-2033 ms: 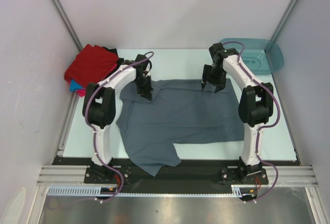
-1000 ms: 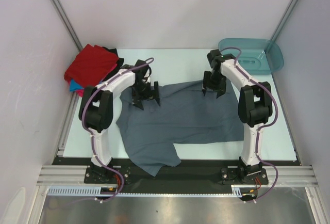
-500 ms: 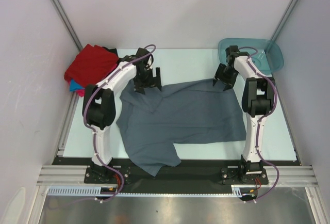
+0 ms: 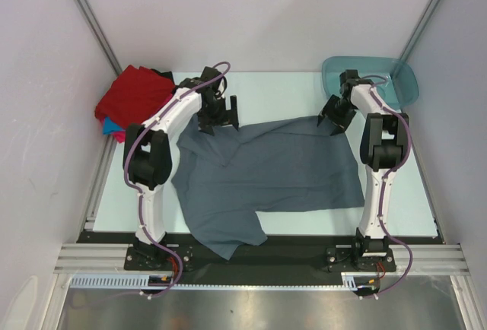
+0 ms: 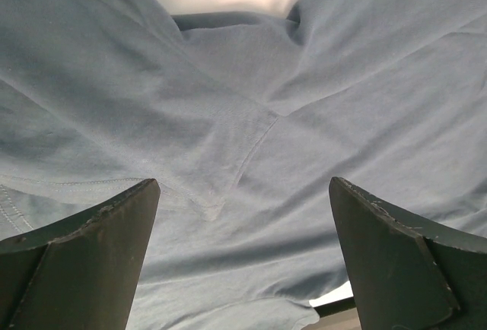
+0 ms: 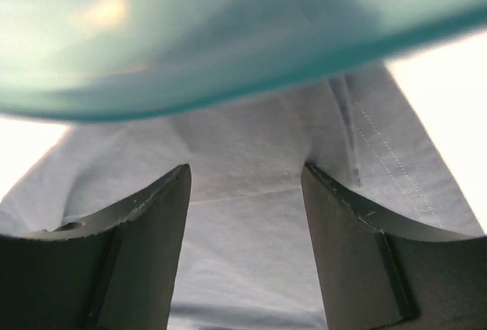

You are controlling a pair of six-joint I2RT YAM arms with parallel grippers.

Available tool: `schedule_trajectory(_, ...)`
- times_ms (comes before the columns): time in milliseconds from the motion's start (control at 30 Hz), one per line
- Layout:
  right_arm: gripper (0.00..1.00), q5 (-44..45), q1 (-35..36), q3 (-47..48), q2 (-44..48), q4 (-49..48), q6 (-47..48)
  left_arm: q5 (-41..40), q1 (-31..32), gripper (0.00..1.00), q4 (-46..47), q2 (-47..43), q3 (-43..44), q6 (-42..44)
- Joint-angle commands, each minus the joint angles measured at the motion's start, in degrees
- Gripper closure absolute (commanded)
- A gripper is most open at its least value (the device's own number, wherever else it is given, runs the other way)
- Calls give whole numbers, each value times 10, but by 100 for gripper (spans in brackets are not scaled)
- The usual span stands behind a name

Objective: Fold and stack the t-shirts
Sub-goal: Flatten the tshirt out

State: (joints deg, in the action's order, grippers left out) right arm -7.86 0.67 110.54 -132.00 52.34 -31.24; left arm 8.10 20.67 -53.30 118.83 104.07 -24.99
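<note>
A slate grey-blue t-shirt lies spread across the table, one sleeve reaching over the front edge. My left gripper hovers open over its far left edge. In the left wrist view the wide-apart fingers frame wrinkled cloth, and nothing sits between them. My right gripper is at the far right corner, next to the tub. Its jaws stand open over the cloth, and the right finger touches a fold. More t-shirts are piled at the back left: red on top, black, bright blue.
A teal plastic tub stands at the back right; its rim fills the top of the right wrist view, close above the fingers. White walls enclose the table on three sides. A metal rail runs along the front edge.
The left gripper has risen higher above the shirt. The right one went right toward the tub, taking the shirt's far right corner outward. The left one opened.
</note>
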Motion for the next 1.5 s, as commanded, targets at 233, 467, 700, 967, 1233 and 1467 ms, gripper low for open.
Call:
schedule_trajectory(233,34,48,-25,-57,38,-8,-13,-8,3,0,-7,5,35,7)
schedule_trajectory(467,34,78,-30,-51,59,-17,26,-10,3,0,-8,4,36,9)
schedule_trajectory(700,36,79,-36,-39,71,-10,48,1,2,0,-2,10,38,6)
schedule_trajectory(967,38,74,-40,-50,62,-7,51,4,3,0,-1,12,37,5)
schedule_trajectory(1233,51,51,-40,-55,54,-19,44,4,3,0,-6,14,37,8)
schedule_trajectory(1467,64,46,-40,-57,50,-20,46,8,2,0,-9,20,42,8)
